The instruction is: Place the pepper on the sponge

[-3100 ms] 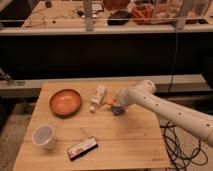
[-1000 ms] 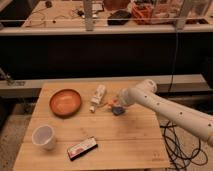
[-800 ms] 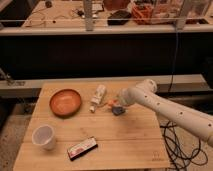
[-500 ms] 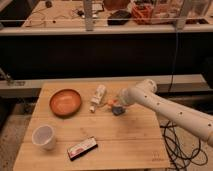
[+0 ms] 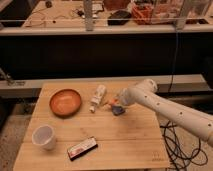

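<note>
My gripper (image 5: pixel 116 103) is at the end of the white arm that reaches in from the right, low over the middle of the wooden table (image 5: pixel 125 145). A small orange-red piece, the pepper (image 5: pixel 110 103), shows right at the gripper's tip. Just below it a small blue-grey lump, the sponge (image 5: pixel 118 111), lies on the table. The pepper is touching or just above the sponge's upper left edge; I cannot tell which. The gripper hides part of both.
A white bottle (image 5: pixel 97 97) lies on its side left of the gripper. An orange bowl (image 5: pixel 65 102) sits further left, a white cup (image 5: pixel 43 137) at the front left, and a flat dark packet (image 5: pixel 82 148) at the front. Cables hang off the table's right side.
Since about three seconds ago the arm has shifted only slightly over the sponge. In the last second nothing has visibly moved.
</note>
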Motion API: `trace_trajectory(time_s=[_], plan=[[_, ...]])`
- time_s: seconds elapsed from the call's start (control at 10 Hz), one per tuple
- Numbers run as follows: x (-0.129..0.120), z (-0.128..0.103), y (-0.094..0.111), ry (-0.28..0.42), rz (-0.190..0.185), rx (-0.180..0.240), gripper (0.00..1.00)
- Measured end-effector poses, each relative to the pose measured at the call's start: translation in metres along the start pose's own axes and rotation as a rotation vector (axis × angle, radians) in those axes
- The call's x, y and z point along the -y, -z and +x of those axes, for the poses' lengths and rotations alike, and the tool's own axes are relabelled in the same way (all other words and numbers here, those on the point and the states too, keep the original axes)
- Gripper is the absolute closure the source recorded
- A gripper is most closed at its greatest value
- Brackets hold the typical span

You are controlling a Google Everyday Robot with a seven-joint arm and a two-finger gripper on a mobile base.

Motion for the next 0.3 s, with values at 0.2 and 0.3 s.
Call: trace_trajectory(time_s=[0.2, 0.3], plan=[[0.0006, 0.0025, -0.0031, -0.002, -0.006, 0.002, 0.2], [0.0005, 0.0034, -0.0049, -0.004, -0.01, 0.003, 0.2]])
